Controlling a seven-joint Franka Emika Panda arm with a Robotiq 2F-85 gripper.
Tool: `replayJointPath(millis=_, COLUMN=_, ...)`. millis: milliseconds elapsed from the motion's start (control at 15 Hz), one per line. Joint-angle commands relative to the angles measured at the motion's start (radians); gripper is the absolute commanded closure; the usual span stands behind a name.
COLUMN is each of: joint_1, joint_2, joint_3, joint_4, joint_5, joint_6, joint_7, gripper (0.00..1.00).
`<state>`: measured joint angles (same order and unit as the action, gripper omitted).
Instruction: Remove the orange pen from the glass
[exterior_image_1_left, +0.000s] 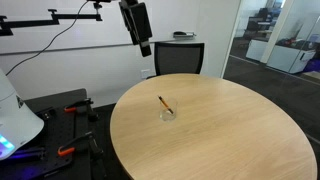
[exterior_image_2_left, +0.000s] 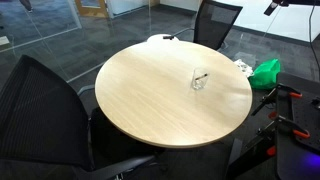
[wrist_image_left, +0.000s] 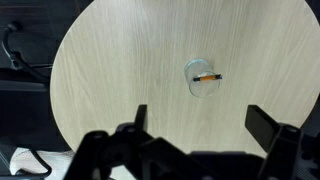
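Orange pen (wrist_image_left: 210, 77) leans in the glass (wrist_image_left: 193, 86), upper end poking past the rim, near the middle of the round wooden surface (wrist_image_left: 110, 70). I judge the pen light, stiff, thin and a bit slick, and the glass fragile and easily tipped. Best hold: the exposed upper shaft, clear of the rim. My pincer (wrist_image_left: 200, 112) hangs well above, fingers wide apart, empty.

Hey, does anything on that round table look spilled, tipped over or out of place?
Nothing stands out. The glass stands upright on the table, the orange pen leans inside it, poking past the rim, and no spill shows around it.
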<state>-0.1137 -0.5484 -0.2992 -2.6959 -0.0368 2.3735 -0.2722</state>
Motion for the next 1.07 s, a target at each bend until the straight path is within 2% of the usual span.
replayJointPath(millis=0, joint_1=-0.015, joint_2=0.002, joint_3=0.016, joint_4=0.002, joint_5=0.012, joint_6=-0.003, joint_7=-0.009, gripper=0.00)
replayJointPath(millis=533, joint_1=0.002, joint_2=0.041, joint_3=0.026, joint_4=0.036, joint_5=0.040, joint_6=-0.006, joint_7=0.018, gripper=0.00)
replayJointPath(millis=1000, joint_1=0.030, joint_2=0.218, joint_3=0.133, joint_4=0.140, joint_5=0.098, joint_6=-0.011, joint_7=0.193, gripper=0.00)
